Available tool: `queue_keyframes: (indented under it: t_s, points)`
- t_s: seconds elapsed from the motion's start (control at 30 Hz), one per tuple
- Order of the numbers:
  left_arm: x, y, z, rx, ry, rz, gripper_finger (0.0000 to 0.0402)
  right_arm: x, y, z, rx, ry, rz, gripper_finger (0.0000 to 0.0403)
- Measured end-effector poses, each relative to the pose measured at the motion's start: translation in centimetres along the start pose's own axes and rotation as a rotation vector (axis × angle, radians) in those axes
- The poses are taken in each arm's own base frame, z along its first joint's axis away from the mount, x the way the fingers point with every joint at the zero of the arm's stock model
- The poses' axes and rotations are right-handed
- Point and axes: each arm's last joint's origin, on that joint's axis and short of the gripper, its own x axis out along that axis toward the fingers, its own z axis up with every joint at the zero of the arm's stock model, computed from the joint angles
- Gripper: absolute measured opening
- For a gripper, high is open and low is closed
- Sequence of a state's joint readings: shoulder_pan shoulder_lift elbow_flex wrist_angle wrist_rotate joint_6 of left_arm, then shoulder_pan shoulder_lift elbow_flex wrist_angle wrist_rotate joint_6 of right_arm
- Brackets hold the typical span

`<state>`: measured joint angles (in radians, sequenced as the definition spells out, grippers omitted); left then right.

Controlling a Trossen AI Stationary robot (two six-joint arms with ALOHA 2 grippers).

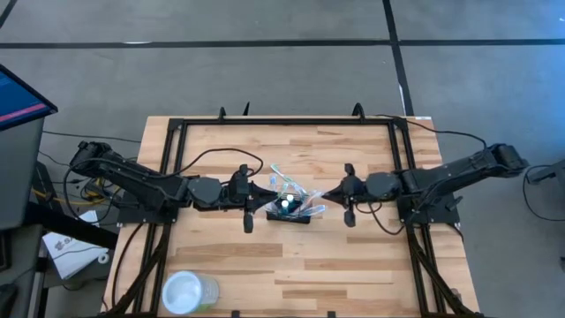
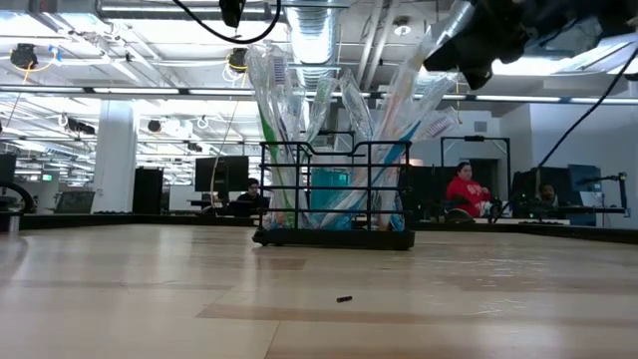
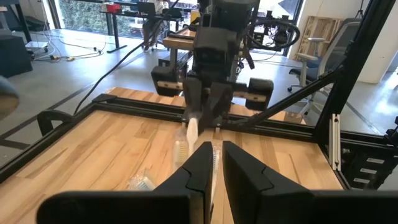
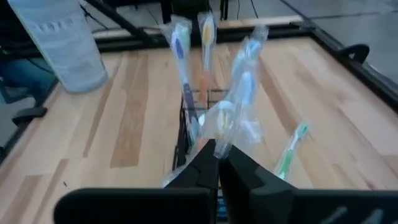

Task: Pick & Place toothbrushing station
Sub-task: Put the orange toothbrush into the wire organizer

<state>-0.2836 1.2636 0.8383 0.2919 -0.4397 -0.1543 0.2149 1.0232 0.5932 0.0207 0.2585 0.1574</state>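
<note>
The toothbrushing station [image 1: 290,214], a small black wire caddy [image 2: 334,194], stands on its base at the table's middle. Several wrapped toothbrushes stick up out of it and fan outward. My left gripper [image 1: 266,196] is just left of it, shut on nothing. My right gripper [image 1: 327,196] is just right of it, above the caddy's right side [image 2: 469,55]. It is shut at the top of a wrapped toothbrush [image 4: 224,124]. My left gripper holds nothing between its two fingers, coming nearly level from the table's left. My right gripper has its shut fingertips on the clear wrapper at a toothbrush's top end [image 4: 219,134], slanting down from the table's right. The brush still stands in the caddy, leaning right [image 2: 439,105].
A clear round plastic cup [image 1: 188,291] stands near the table's near left corner [image 4: 62,43]. A black frame rail [image 1: 287,121] runs along the table's edges. A small dark speck [image 2: 344,298] lies on the wood in front of the caddy. People sit in the room beyond.
</note>
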Motion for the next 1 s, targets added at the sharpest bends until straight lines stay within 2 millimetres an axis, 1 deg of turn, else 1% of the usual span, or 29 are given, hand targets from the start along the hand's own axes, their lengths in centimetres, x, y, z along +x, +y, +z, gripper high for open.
queue_keyframes:
  t_s: [0.13,0.23,0.37,0.47,0.73,1.0]
  points:
    - [0.0,0.0,0.0,0.000,0.000,0.000,0.0030,0.8,0.4,0.0,-0.006,0.035,0.045,0.0001]
    - [0.0,0.0,0.0,0.000,0.001,0.000,0.0030,1.3,0.5,0.0,-0.014,0.064,0.043,0.0001]
    - [0.0,0.0,0.0,0.000,0.001,0.000,0.0030,1.6,0.7,0.9,-0.022,0.067,0.041,0.0000]
    - [0.0,0.0,0.0,0.000,0.000,0.000,0.0030,2.0,0.8,1.1,-0.025,0.100,0.060,0.0000]
    - [0.0,0.0,0.0,0.001,0.002,0.000,0.0030,3.9,0.8,0.4,0.001,0.199,0.082,0.0000]
    - [0.0,0.0,0.0,0.001,0.003,0.001,0.0030,3.9,0.9,0.8,0.000,0.207,0.106,0.0005]
